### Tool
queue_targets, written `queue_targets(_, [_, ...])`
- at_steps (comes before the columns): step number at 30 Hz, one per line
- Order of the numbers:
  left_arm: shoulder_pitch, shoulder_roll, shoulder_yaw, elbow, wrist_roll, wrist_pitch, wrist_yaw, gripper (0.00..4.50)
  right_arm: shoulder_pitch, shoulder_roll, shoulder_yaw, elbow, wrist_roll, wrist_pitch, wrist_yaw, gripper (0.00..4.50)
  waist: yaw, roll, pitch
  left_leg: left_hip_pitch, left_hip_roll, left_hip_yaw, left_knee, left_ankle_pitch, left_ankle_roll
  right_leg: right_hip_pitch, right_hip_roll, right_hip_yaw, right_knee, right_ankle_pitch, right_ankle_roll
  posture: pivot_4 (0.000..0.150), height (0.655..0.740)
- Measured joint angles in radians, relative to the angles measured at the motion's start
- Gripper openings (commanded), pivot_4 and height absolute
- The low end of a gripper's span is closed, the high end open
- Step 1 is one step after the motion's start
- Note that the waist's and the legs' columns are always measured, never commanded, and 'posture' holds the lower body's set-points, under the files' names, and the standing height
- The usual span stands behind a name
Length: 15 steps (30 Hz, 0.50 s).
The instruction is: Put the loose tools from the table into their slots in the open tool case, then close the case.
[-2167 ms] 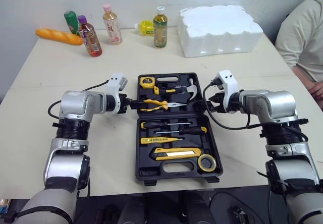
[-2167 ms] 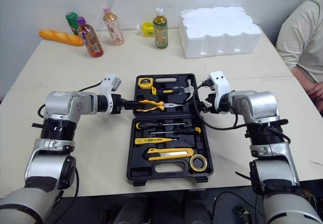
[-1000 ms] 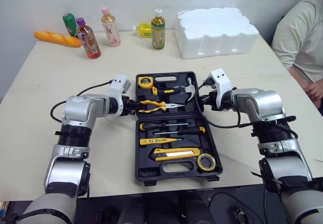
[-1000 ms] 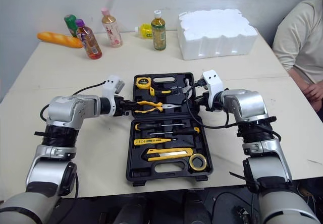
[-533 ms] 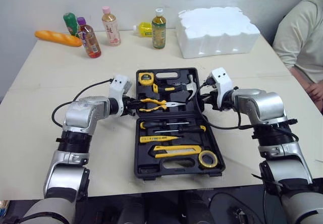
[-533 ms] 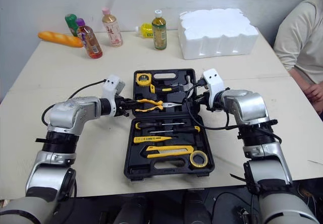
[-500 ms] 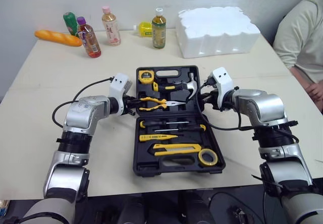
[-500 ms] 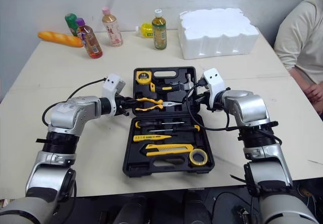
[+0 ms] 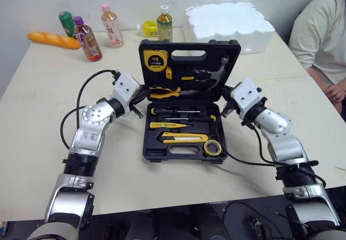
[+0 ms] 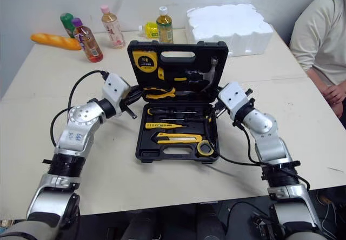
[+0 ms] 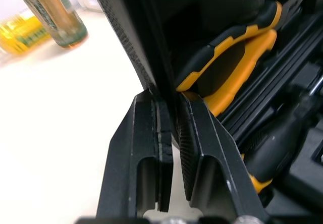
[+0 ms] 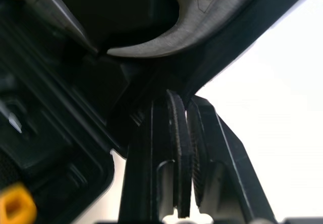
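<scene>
The black tool case stands open on the table, its lid (image 9: 189, 50) raised steeply above the base (image 9: 183, 154). The lid holds a tape measure (image 9: 155, 60), pliers (image 9: 165, 92) and a hammer (image 9: 216, 73). Screwdrivers (image 9: 178, 112), a yellow knife (image 9: 184, 138) and a tape roll (image 9: 213, 147) lie in the base. My left gripper (image 9: 141, 95) is at the lid's left edge, and its fingers (image 11: 199, 148) pinch that edge. My right gripper (image 9: 224, 106) is shut under the lid's right lower corner (image 12: 222, 47), with its fingertips (image 12: 177, 113) against it.
Several bottles (image 9: 111, 26) and a bread loaf (image 9: 53, 39) stand at the table's far left. A white foam block (image 9: 227, 22) sits just behind the case. A person's arm (image 9: 319, 40) is at the right edge.
The lid has swung up from lying flat to steeply raised, lifted by both grippers at its sides. The left gripper's fingers have closed further.
</scene>
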Motion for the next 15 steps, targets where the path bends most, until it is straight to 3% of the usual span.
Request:
queue_targets(3, [0.121, 0.036, 0.004, -0.081, 0.036, -0.082, 0.006, 2.17, 0.1, -0.054, 0.011, -0.016, -0.123, -0.231, -0.086, 1.23, -0.003, 0.0, 0.0, 0.005, 0.001, 0.001, -0.004, -0.001, 0.001, 0.0, 0.001, 0.007, 0.0, 0.0, 0.0, 0.15, 0.7383])
queue_targets(6, [0.299, 0.082, 0.07, -0.252, -0.149, 0.078, -0.112, 3.56, 0.253, -0.137, -0.038, -0.185, -0.053, -0.257, -0.019, 2.67, -0.004, 0.001, 0.001, 0.003, 0.003, 0.002, -0.003, -0.003, 0.002, -0.001, 0.001, 0.008, -0.001, 0.0, 0.0, 0.15, 0.7383])
queue_targets(8, [0.446, 0.207, 0.179, -0.412, -0.363, 0.298, -0.246, 4.44, 0.419, -0.282, -0.092, -0.382, 0.1, -0.185, 0.134, 2.69, -0.001, 0.0, 0.001, 0.003, 0.005, 0.001, -0.001, -0.004, 0.003, 0.0, 0.0, 0.008, -0.001, 0.0, 0.0, 0.15, 0.7383])
queue_targets(11, [0.662, 0.412, 0.402, -0.515, -0.552, 0.501, -0.428, 4.48, 0.725, -0.478, -0.286, -0.597, 0.327, -0.046, 0.367, 2.69, 0.001, 0.001, 0.002, 0.017, 0.007, -0.001, -0.002, -0.011, 0.011, 0.017, -0.001, 0.006, -0.01, -0.001, -0.002, 0.15, 0.7383])
queue_targets(12, [0.703, 0.446, 0.466, -0.516, -0.584, 0.549, -0.467, 4.48, 0.795, -0.504, -0.356, -0.635, 0.407, 0.031, 0.431, 2.69, 0.0, 0.001, 0.004, 0.033, 0.01, -0.003, -0.004, -0.017, 0.011, 0.037, 0.0, 0.004, -0.018, -0.002, -0.004, 0.15, 0.7383])
queue_targets(13, [0.728, 0.467, 0.506, -0.515, -0.621, 0.593, -0.504, 4.48, 0.853, -0.506, -0.433, -0.671, 0.511, 0.129, 0.482, 2.69, 0.001, 0.003, 0.006, 0.042, 0.015, -0.006, -0.003, -0.021, 0.007, 0.053, 0.002, 0.002, -0.031, -0.009, -0.022, 0.15, 0.7383])
queue_targets(15, [0.784, 0.526, 0.565, -0.479, -0.668, 0.667, -0.575, 4.48, 0.957, -0.521, -0.583, -0.698, 0.678, 0.313, 0.573, 2.69, 0.001, 0.005, 0.005, 0.046, 0.024, -0.005, -0.004, -0.023, 0.002, 0.064, 0.002, -0.001, -0.042, -0.008, -0.023, 0.15, 0.7383])
